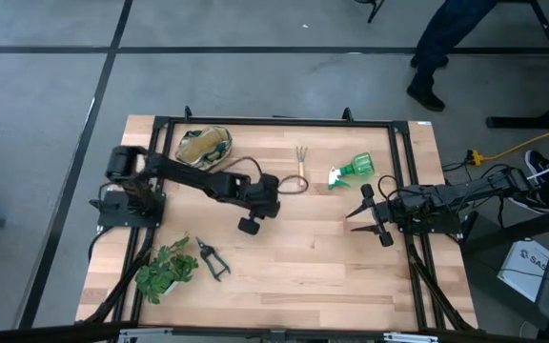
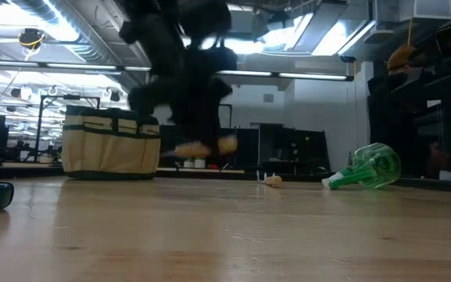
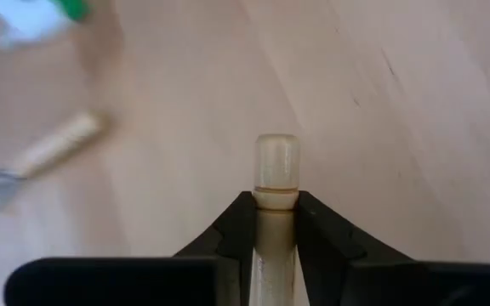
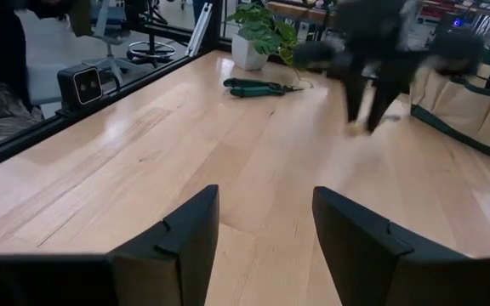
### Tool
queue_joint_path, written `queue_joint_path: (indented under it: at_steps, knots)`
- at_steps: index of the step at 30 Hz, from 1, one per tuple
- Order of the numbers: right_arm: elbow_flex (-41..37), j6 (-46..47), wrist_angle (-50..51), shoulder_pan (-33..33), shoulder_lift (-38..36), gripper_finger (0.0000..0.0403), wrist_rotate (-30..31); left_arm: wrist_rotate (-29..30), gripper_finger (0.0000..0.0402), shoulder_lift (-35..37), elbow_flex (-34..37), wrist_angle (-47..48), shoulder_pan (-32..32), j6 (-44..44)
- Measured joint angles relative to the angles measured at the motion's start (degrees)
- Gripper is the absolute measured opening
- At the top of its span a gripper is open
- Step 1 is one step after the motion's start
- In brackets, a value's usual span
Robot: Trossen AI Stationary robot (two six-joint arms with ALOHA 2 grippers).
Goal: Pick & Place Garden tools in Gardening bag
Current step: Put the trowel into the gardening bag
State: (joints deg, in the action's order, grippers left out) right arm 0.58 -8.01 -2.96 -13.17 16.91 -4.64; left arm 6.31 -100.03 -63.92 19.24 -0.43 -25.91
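My left end effector (image 3: 276, 223): clamped on the trowel (image 3: 276, 174) by its wooden handle, above mid-worktop (image 1: 294, 257).
Gardening bag (image 1: 203, 146): behind it, toward my left base.
My right end effector (image 4: 264, 223): fingers spread, grasping nothing.

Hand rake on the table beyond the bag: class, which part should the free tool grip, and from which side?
Grip the hand rake by its wooden handle, coming straight down from above. It lies flat, prongs toward the far edge, with bare table around the handle. The right tool is open.
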Motion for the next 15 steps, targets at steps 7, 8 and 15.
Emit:
queue_joint_path:
  at_steps: [7,8,15]
  knots:
    - [0.00,0.00,0.24,0.00,0.00,0.0193,0.04,0.02,0.0059,12.60,0.00,-1.16,2.22,-2.36]
    - [0.02,0.00,0.24,0.00,0.00,0.0193,0.05,0.05,0.0059,14.46,0.00,-1.31,2.68,-2.39]
    - [0.02,0.00,0.24,0.00,0.00,0.0193,0.07,1.47,0.0059,25.77,-0.02,-1.51,6.12,-2.40]
